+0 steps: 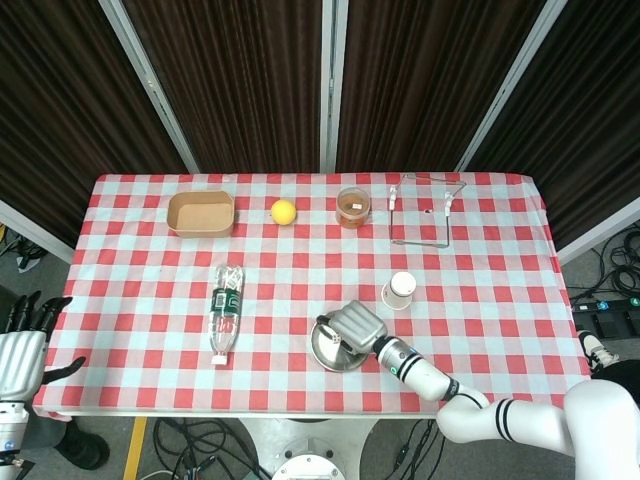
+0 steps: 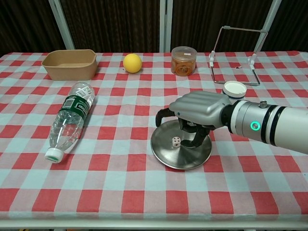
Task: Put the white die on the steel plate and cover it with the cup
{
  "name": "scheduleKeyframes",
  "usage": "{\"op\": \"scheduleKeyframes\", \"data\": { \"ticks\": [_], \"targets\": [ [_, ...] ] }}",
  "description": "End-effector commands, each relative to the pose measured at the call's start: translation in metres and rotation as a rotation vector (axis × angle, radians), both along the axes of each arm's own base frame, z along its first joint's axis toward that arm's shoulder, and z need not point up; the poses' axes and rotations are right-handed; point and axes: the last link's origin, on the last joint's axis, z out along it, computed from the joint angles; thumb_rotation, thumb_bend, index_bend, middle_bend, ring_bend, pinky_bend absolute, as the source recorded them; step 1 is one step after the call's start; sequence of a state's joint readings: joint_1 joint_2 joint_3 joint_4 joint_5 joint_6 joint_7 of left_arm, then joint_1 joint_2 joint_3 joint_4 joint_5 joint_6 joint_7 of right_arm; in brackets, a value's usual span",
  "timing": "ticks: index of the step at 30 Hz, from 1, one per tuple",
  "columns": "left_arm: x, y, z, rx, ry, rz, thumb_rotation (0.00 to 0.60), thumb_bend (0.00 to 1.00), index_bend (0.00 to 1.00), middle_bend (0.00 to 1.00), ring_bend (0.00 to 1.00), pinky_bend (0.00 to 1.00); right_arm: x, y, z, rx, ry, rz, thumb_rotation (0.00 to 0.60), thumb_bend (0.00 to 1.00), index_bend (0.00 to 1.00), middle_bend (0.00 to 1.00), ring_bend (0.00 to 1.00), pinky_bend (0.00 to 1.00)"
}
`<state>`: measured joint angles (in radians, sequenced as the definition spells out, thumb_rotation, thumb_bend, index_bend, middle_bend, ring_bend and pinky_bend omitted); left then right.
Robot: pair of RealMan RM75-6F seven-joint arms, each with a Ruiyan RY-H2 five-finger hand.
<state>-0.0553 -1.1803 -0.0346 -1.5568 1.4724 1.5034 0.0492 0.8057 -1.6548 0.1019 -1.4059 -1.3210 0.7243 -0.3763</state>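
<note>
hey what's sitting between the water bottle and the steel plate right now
Nothing. In the chest view the stretch between the bottle and the plate is bare checkered cloth; the head view shows the same.

A red-checked table (image 2: 120,183) carries a steel plate (image 2: 166,150), bottle (image 2: 70,119), tray (image 2: 70,64), ball (image 2: 132,63), jar (image 2: 184,60), cup (image 2: 234,89) and wire stand (image 2: 236,55).

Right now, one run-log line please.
right hand over plate | die on plate, grip unclear | cup untouched | left hand idle
</note>
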Motion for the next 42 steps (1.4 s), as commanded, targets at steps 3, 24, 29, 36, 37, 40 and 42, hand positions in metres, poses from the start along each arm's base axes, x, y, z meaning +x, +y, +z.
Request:
{"op": "scheduleKeyframes", "data": {
  "ticks": [3, 24, 29, 36, 37, 40, 42],
  "targets": [
    [0.001, 0.002, 0.000, 0.002, -0.004, -0.008, 0.600, 0.00, 0.15, 0.16, 0.02, 0.03, 0.000, -0.005, 0.045, -0.107, -0.133, -0.046, 0.600, 0.16, 0.06, 0.72, 0.77, 0.99],
    [0.006, 0.005, -0.002, -0.032, -0.026, -0.019, 0.600, 0.00, 0.15, 0.16, 0.02, 0.03, -0.106, -0.051, 0.112, -0.181, -0.425, -0.605, 0.600, 0.15, 0.10, 0.18, 0.01, 0.09],
    [0.006, 0.004, -0.003, -0.040, -0.027, -0.010, 0.600, 0.00, 0.15, 0.16, 0.02, 0.03, -0.110, -0.054, 0.101, -0.137, -0.438, -0.655, 0.600, 0.14, 0.12, 0.18, 0.00, 0.09],
    [0.006, 0.004, -0.003, -0.039, -0.028, -0.008, 0.600, 0.00, 0.15, 0.16, 0.02, 0.03, -0.111, -0.054, 0.093, -0.103, -0.463, -0.670, 0.600, 0.14, 0.17, 0.18, 0.00, 0.08],
    [0.006, 0.004, -0.003, -0.039, -0.028, -0.007, 0.600, 0.00, 0.15, 0.16, 0.02, 0.03, -0.111, -0.054, 0.092, -0.099, -0.461, -0.672, 0.600, 0.15, 0.17, 0.19, 0.00, 0.08],
    [0.005, 0.004, -0.003, -0.040, -0.029, -0.005, 0.600, 0.00, 0.15, 0.16, 0.02, 0.03, -0.113, -0.055, 0.090, -0.093, -0.455, -0.677, 0.600, 0.15, 0.19, 0.19, 0.01, 0.09],
    [0.005, 0.004, -0.003, -0.040, -0.029, -0.004, 0.600, 0.00, 0.15, 0.16, 0.02, 0.03, -0.114, -0.056, 0.088, -0.092, -0.456, -0.682, 0.600, 0.16, 0.22, 0.20, 0.01, 0.08]
  ]
}}
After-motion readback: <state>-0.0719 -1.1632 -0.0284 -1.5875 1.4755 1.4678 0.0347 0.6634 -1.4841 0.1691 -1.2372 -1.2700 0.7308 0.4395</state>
